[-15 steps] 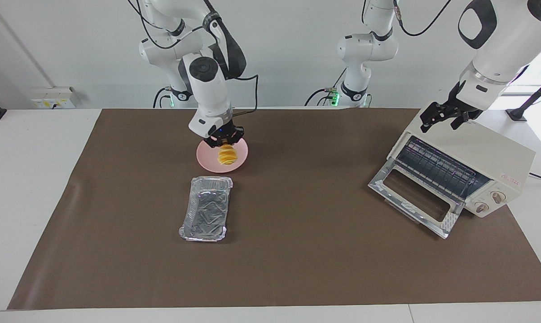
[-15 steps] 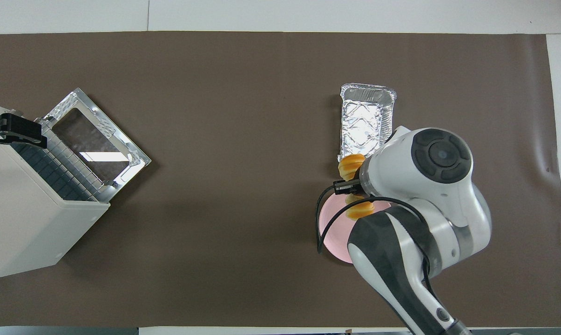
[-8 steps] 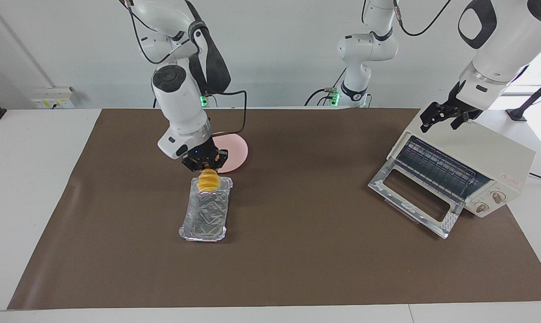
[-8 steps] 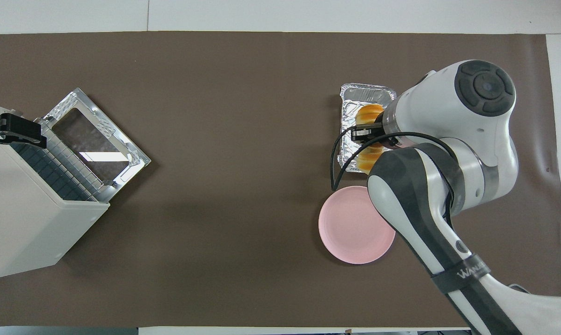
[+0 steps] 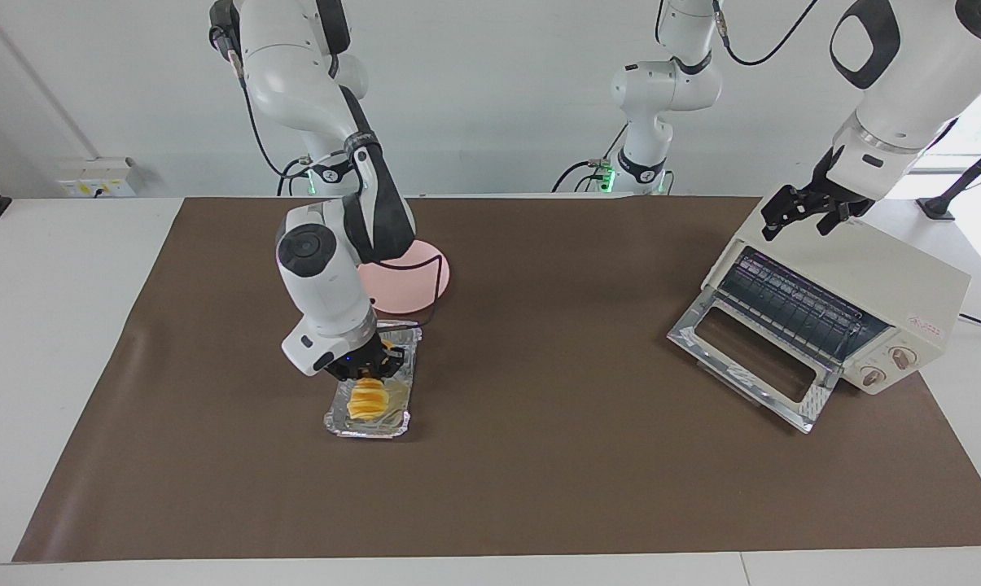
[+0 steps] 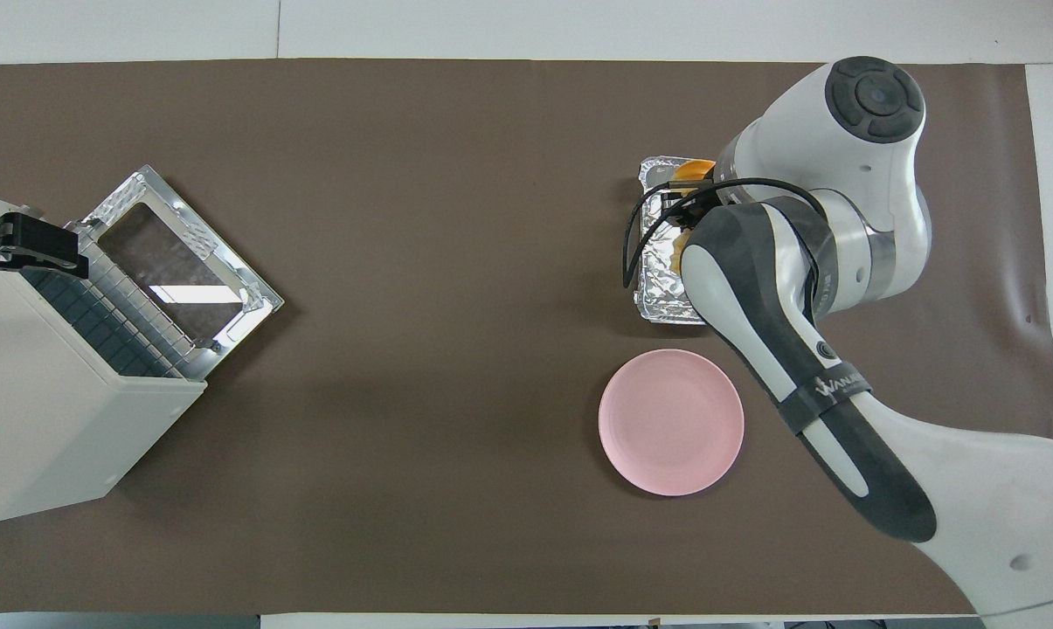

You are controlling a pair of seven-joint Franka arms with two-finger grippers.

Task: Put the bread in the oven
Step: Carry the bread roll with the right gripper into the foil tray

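The golden-yellow ridged bread (image 5: 367,399) is in my right gripper (image 5: 365,372), which is shut on it. The loaf is held above the silver foil tray (image 5: 398,420), at the tray's end farther from the robots. In the overhead view the right arm covers most of the tray (image 6: 657,297) and only a tip of the bread (image 6: 694,167) shows. The cream-white oven (image 5: 864,277) stands at the left arm's end of the table, its glass door (image 5: 751,358) dropped open and its rack showing. My left gripper (image 5: 799,216) waits open over the oven's top edge.
The pink plate (image 5: 426,281) is bare and lies nearer to the robots than the foil tray; it also shows in the overhead view (image 6: 671,422). A brown mat (image 5: 539,456) covers the table. The oven (image 6: 45,419) and its open door (image 6: 176,253) show in the overhead view.
My right gripper lifted the bread off the pink plate, carried it away from the robots over the foil tray and is still lowering it toward the tray. The left arm has not moved.
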